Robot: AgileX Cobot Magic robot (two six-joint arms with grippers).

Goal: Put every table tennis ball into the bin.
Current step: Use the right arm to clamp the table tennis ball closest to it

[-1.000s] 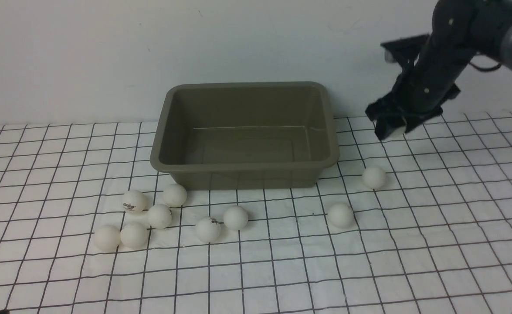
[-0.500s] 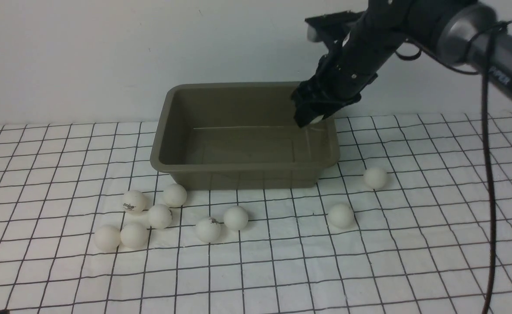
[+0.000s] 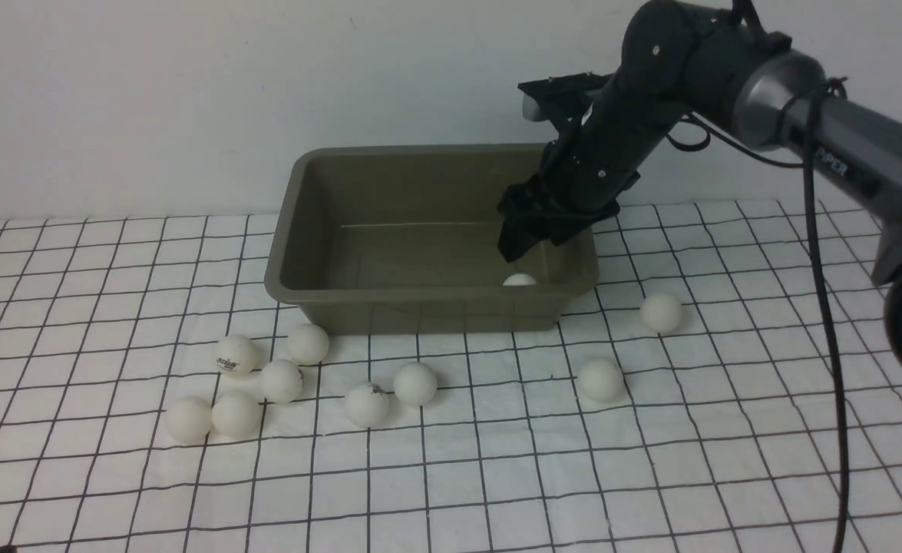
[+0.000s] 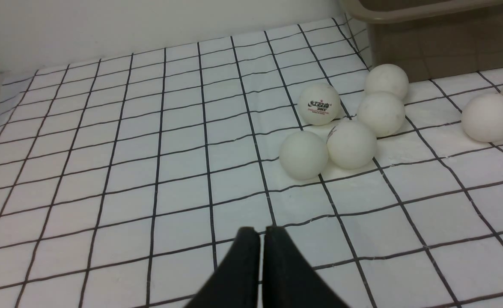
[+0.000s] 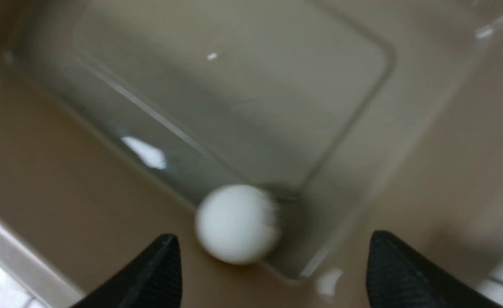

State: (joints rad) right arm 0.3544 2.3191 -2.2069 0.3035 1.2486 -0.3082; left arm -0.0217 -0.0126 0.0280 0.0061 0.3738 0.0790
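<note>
at the far left, left tool [image 4: 262, 234]: clenched, its two black fingers pressed together with no gap, holding nothing, hanging low over bare cloth; seen only from its own wrist camera.
surface [image 3: 650, 476]: covered by a white cloth with a black grid; a pale wall stands behind it.
left group of balls [image 3: 281, 381]: five white ones close together on the cloth, in front of the bin's left front corner; the two nearest the camera lie side by side and touch.
printed ball [image 3: 236, 354]: part of that group, on its left side, a small logo facing the camera.
middle pair [image 3: 366, 404]: two balls touching, in front of the bin's front wall; the left one carries a small dark print.
bin [image 3: 420, 296]: olive-grey tub, upright, at the back of the surface near the wall.
ball in the bin [image 3: 520, 280]: one white ball inside, low at the right front corner, only its top showing over the front rim; blurred in the right wrist view.
right tool [image 3: 513, 242]: released, fingers spread wide with nothing between them, above the right part of the bin's inside, over that ball and apart from it.
right pair [image 3: 600, 379]: two balls well apart on the cloth, one in front of the bin's right front corner, the other beside the bin's right wall.
tally: nine balls on the cloth, one in the bin.
</note>
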